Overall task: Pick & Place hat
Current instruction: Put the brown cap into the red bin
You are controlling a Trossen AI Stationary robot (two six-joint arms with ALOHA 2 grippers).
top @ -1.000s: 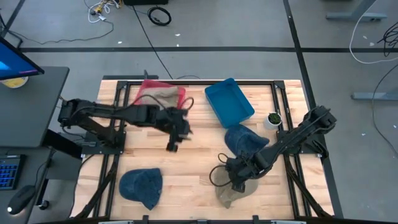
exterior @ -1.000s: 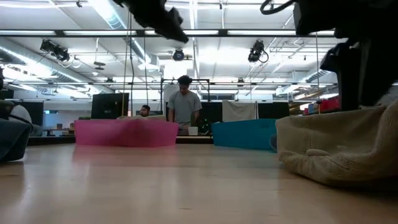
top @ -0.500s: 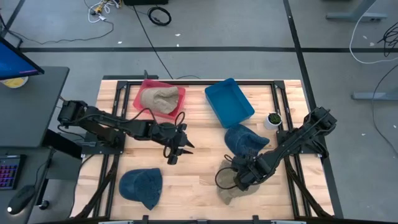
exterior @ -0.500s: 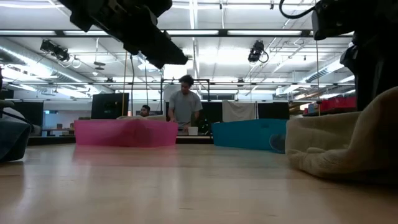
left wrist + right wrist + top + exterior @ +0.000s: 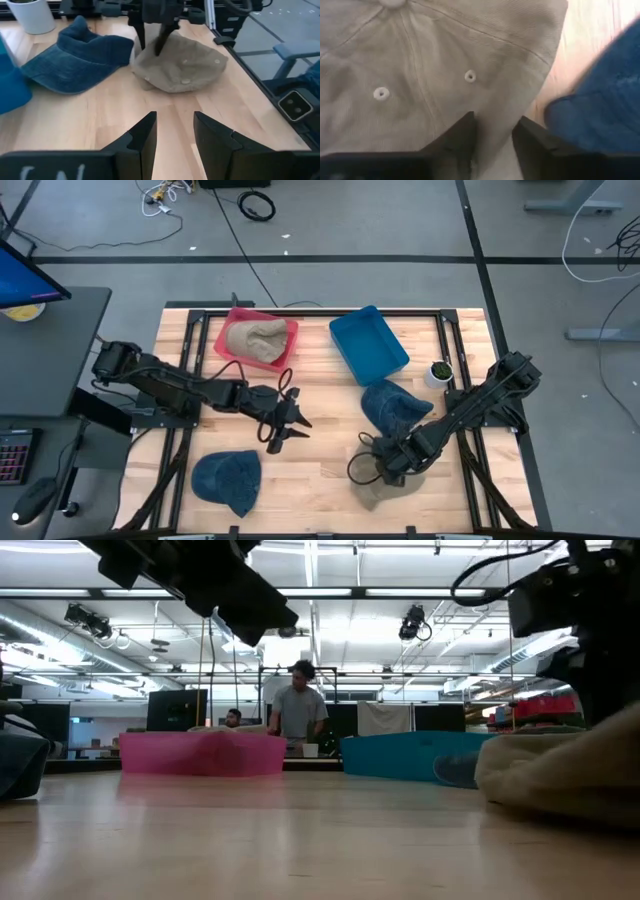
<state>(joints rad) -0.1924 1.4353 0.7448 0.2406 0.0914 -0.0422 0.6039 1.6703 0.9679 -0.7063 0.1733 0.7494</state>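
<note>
A soft beige cotton cap, panelled and dotted with stitched eyelets, is seen lying crumpled on the pale wooden plank tabletop near its front edge, just beside a blue denim cap. The right gripper is pressed down onto the beige fabric, its dark fingers slightly parted with cloth between them. The left gripper is held open and empty above mid-tabletop.

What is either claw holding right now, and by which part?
The left claw is open and holds nothing. The right claw presses on the tan hat crown; whether it actually grips fabric cannot be told.
</note>
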